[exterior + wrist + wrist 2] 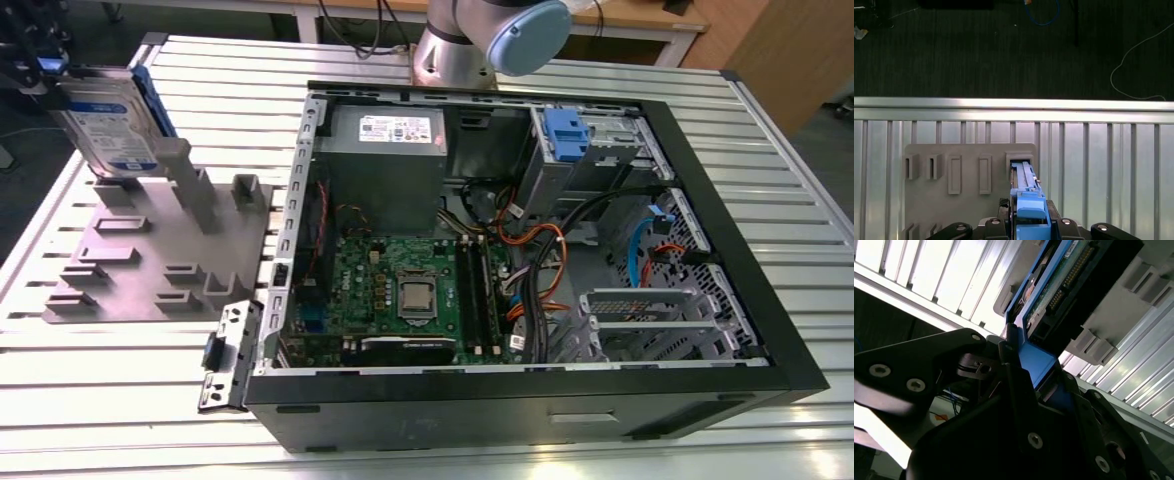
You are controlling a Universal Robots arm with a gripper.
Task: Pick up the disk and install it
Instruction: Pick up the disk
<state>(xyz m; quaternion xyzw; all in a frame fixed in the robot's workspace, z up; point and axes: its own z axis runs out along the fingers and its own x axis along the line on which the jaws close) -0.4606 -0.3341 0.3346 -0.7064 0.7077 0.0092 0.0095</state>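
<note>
Black end effector (1031, 222) clamps the flat silver-grey, blue-railed disk (114, 125), on edge right over the grey moulded plate (140, 275). It's upright, I'd say, because that plate's slots rack it so.

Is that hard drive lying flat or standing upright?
Upright: the disk stands on edge above the grey plate, its top end clamped in the gripper.

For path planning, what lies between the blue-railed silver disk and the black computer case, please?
In the exterior view, upright pegs of the grey moulded plate.
</note>
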